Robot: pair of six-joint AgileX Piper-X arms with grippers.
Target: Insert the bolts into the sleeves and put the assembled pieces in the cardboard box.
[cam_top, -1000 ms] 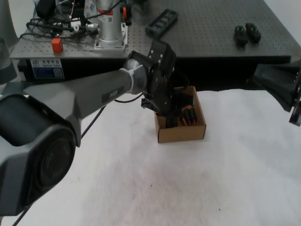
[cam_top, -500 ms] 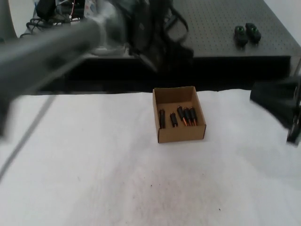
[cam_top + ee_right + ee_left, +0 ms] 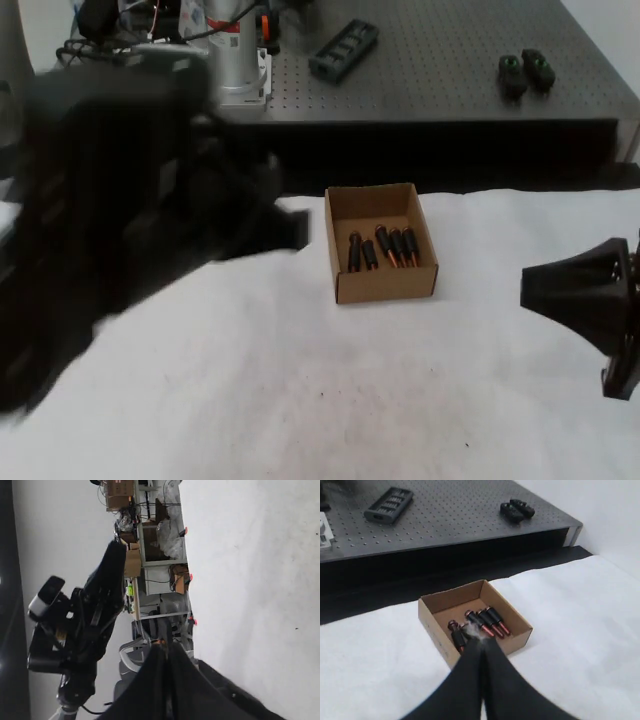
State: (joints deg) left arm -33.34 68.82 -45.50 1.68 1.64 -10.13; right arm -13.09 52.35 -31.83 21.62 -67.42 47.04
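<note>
Across the near part of the bench, white cloth (image 3: 330, 400), soft and a little wrinkled, under everything else. Behind it, grey perforated table (image 3: 450, 70) with a few small black items, well apart from the work. On the left side of the high view, left arm (image 3: 120, 220), large and dark, near the box. At the right edge, right arm (image 3: 585, 290), low over the cloth and well apart from the box. Between the two arms, cardboard box (image 3: 385, 285), open on top and standing flat on the cloth. Inside it, several assembled pieces (image 3: 487, 619), black with orange ends, lying side by side on the bottom. Left gripper (image 3: 481, 641) aimed toward the near corner of the box, fingers pressed together with nothing between them. Right gripper (image 3: 164, 647) also clenched and without load, pointing across the cloth toward the other arm.

Judged close to finished, with the pieces already lying in the box.

Main risk from here: catching the box wall with the left arm while so near, given the easy sliding or tipping of light cardboard on soft cloth, and so spilling the pieces. Second risk: bolts slipping out of the sleeves after such a bump, if only loosely seated
</note>
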